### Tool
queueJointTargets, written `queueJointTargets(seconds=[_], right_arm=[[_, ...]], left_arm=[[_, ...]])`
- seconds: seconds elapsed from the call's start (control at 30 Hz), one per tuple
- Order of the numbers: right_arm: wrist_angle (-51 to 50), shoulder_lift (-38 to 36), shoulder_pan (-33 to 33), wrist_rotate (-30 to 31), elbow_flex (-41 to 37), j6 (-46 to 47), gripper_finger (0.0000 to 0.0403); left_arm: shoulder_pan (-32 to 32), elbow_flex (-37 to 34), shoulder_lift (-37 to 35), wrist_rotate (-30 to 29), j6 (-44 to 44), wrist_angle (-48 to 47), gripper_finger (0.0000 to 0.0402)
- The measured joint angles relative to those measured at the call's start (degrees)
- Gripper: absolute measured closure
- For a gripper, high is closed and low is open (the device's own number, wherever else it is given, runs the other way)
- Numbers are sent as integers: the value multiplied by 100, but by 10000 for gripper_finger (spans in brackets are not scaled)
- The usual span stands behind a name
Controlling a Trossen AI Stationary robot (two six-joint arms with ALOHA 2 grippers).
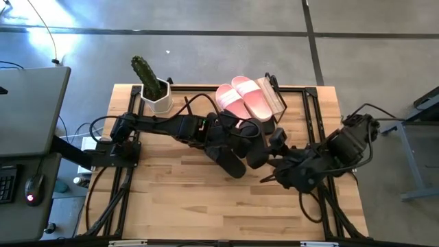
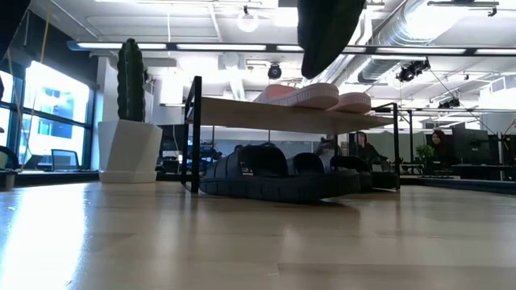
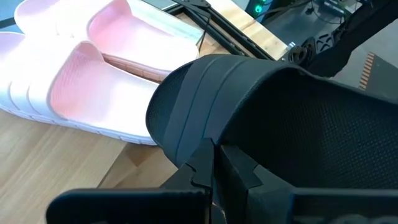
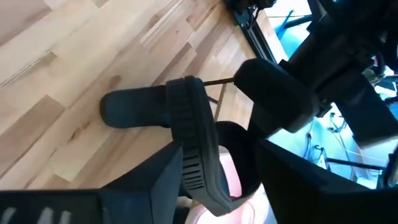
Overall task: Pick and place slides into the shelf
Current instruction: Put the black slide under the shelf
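From above, I read no writing anywhere. My left end effector is clamped on one black slide, beside the pink pair on the shelf; my right end effector spreads around another black slide. Low down, black slides lie under the shelf. My left wrist shows two pink slides just beyond the held one.
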Motion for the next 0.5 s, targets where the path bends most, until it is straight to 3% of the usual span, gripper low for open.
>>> queueJointTargets(seconds=[0.27,0.5], right_arm=[[0,321,223,-204,-3,-177,186],[-2,665,254,524,-11,-324,185]], left_arm=[[43,0,0,-2,31,21,401],[35,0,0,80,31,17,401]])
